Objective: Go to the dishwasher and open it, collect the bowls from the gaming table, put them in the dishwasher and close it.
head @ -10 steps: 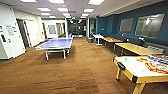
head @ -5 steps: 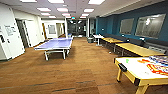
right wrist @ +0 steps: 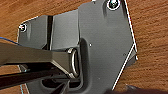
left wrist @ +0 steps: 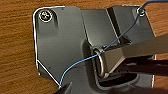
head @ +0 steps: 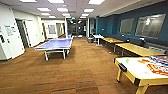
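Observation:
The gaming table (head: pixel 130 71), with a glossy white top and yellow edge, stands at the lower right of the head view. On its top lies a small green bowl (head: pixel 127 60), and an orange shape (head: pixel 143 60) that may be another bowl lies beside it. Flat colourful board-game boxes (head: pixel 157 68) cover the table's right part. The dishwasher is out of view. Both wrist views look down past the robot's own dark plate and bar onto brown wood-patterned floor (left wrist: pixel 15 50).
A blue ping-pong table (head: pixel 55 44) stands at the middle left. Yellow-wood tables (head: pixel 136 49) line the blue right wall. White walls and doorways run along the left, and a corridor opens at the far end. Wide brown floor (head: pixel 85 65) lies between the tables.
The whole picture has barely shifted. Nothing in the room has visibly moved.

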